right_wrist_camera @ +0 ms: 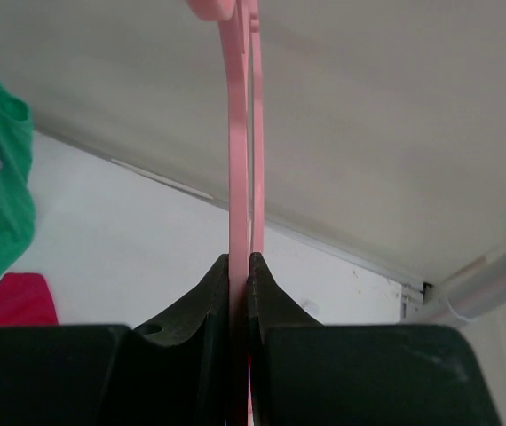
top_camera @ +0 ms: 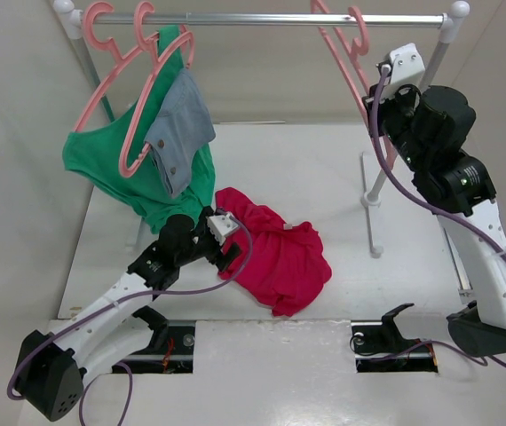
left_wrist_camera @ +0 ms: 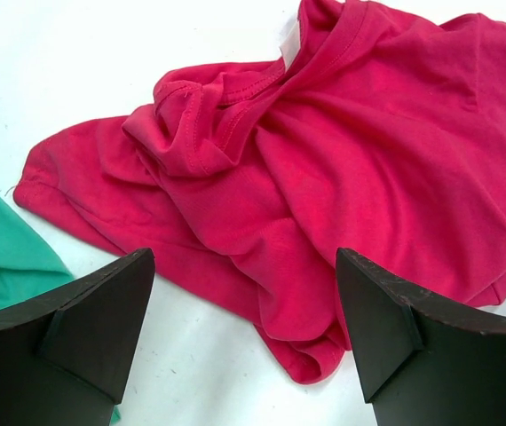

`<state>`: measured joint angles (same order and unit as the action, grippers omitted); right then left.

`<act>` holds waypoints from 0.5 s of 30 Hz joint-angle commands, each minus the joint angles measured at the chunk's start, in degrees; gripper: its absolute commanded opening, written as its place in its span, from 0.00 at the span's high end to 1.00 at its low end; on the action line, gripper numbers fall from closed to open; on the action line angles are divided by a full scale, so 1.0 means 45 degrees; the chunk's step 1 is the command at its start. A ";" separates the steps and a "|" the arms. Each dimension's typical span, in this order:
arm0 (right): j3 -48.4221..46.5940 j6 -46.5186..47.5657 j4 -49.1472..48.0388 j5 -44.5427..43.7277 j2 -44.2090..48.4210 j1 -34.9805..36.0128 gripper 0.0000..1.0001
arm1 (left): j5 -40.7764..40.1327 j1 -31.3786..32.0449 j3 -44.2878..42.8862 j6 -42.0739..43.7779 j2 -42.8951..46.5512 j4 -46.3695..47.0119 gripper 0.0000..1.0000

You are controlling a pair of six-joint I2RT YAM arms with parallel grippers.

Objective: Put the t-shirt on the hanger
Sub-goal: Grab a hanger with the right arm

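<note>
Three pink hangers are hanging on the rail point(top_camera: 280, 18): two carrying a green garment point(top_camera: 102, 164) and a denim piece point(top_camera: 182, 124), plus one bare hanger point(top_camera: 337, 53). One t-shirt point(top_camera: 280, 257) is lying crumpled on the table point(top_camera: 324, 169). The right fingers point(right_wrist_camera: 209, 302) are pinching the bare hanger's frame. The left fingers point(left_wrist_camera: 102, 311) are standing wide apart, gripping nothing, with the t-shirt lying just ahead and between them.

In the right wrist view, the hanger point(right_wrist_camera: 238, 133) is cut off by the top edge, so its hook is not seen, and only a corner of the t-shirt point(right_wrist_camera: 18, 302) is shown. In the left wrist view, the t-shirt is cropped at top and right, and the green garment point(left_wrist_camera: 4, 257) at the left.
</note>
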<state>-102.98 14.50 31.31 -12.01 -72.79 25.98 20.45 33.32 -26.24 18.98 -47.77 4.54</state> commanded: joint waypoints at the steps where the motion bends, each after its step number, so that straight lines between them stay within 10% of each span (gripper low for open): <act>1: 0.0148 0.1131 -0.1507 0.1672 0.0374 0.0204 1.00 | -0.0013 0.0056 -0.0126 0.0137 -0.0010 0.0633 0.20; 15: 0.2626 0.1797 -0.1393 0.3937 0.1780 0.0886 1.00 | 0.0240 0.0056 -0.0593 -0.0310 -0.0985 0.0984 0.24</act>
<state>-93.95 21.47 26.15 2.04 -67.57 28.60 20.40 33.32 -26.28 18.98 -51.11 6.48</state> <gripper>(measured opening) 0.126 0.768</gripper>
